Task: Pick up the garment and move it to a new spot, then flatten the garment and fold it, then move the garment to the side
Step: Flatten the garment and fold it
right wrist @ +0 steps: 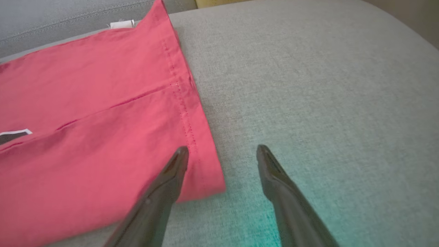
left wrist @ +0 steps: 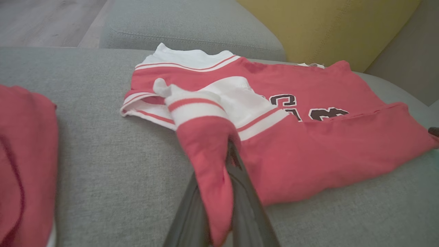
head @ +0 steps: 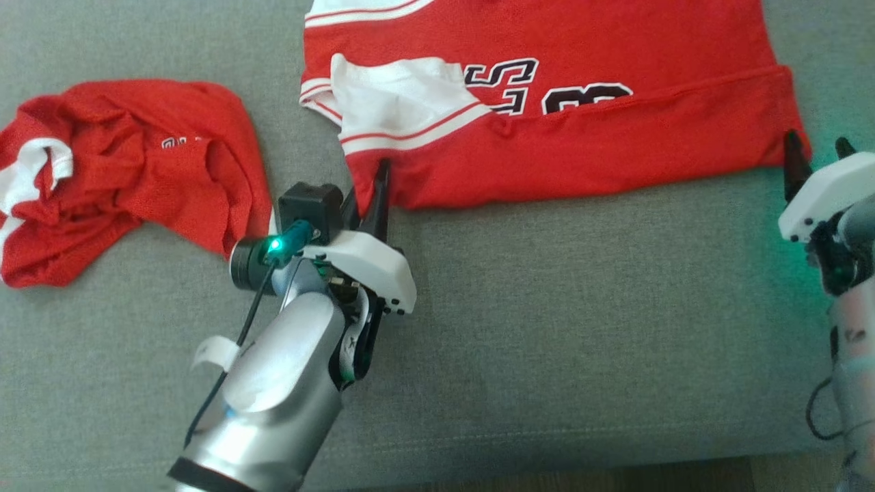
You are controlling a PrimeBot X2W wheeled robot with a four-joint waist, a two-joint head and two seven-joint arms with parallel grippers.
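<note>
The garment (head: 615,137) is a red jersey with white trim and dark numbers, lying partly folded across the far middle of the grey sofa seat (head: 547,307). My left gripper (head: 379,176) is shut on its near left corner, and in the left wrist view that red cloth (left wrist: 209,154) is bunched and lifted between the dark fingers (left wrist: 247,199). My right gripper (head: 818,143) stands open at the garment's near right corner. In the right wrist view its left finger (right wrist: 164,185) lies over the hem of the garment (right wrist: 85,120) and its right finger (right wrist: 284,192) over bare cushion.
A second red garment (head: 123,171) lies crumpled at the left of the seat, also at the left edge of the left wrist view (left wrist: 24,164). A yellow cushion (left wrist: 325,24) stands behind. The sofa's front edge and floor (head: 615,478) run along the bottom.
</note>
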